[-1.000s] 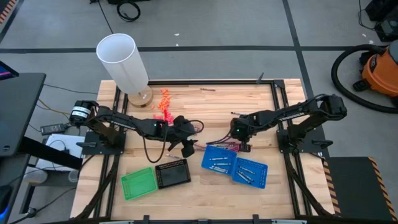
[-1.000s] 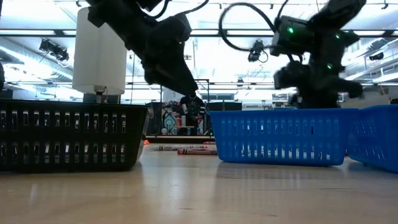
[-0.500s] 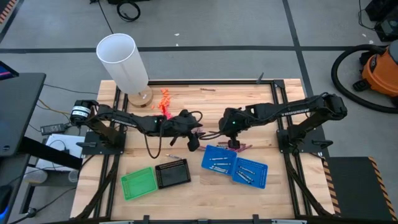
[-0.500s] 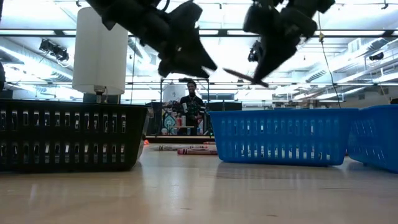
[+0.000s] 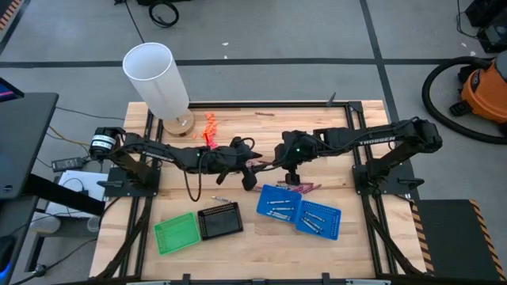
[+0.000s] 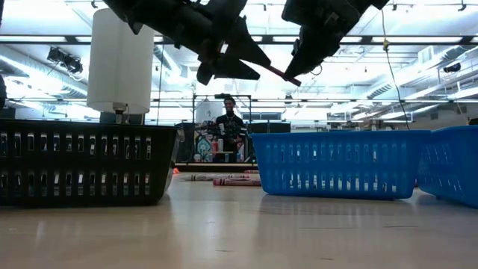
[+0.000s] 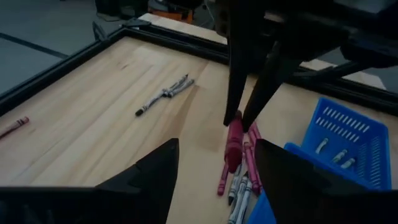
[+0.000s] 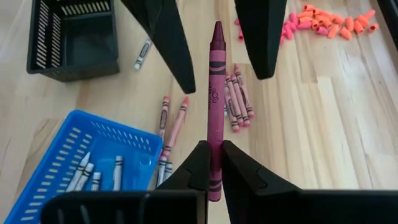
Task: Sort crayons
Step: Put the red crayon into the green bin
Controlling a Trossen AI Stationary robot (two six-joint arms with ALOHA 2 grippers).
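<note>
A magenta crayon (image 8: pixel 214 99) with a black printed label sits in the dark right claw (image 8: pixel 210 163). The dark left claw (image 7: pixel 214 163) is black as well. Loose crayons (image 8: pixel 233 99) on the pale wood-grain counter (image 8: pixel 323 124) run red to pink. Silver-grey crayons (image 8: pixel 93 171) lie in a blue slotted basket (image 8: pixel 43 180). Another basket (image 8: pixel 71 34) is black, another (image 5: pixel 176 233) green. The heap of pieces (image 8: pixel 317 22) is orange-pink.

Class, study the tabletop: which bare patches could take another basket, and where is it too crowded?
Bare wood lies along the table's far edge right of the orange pieces, and along the near edge below the blue baskets. Crowded: the middle, where both tools meet above loose crayons.
</note>
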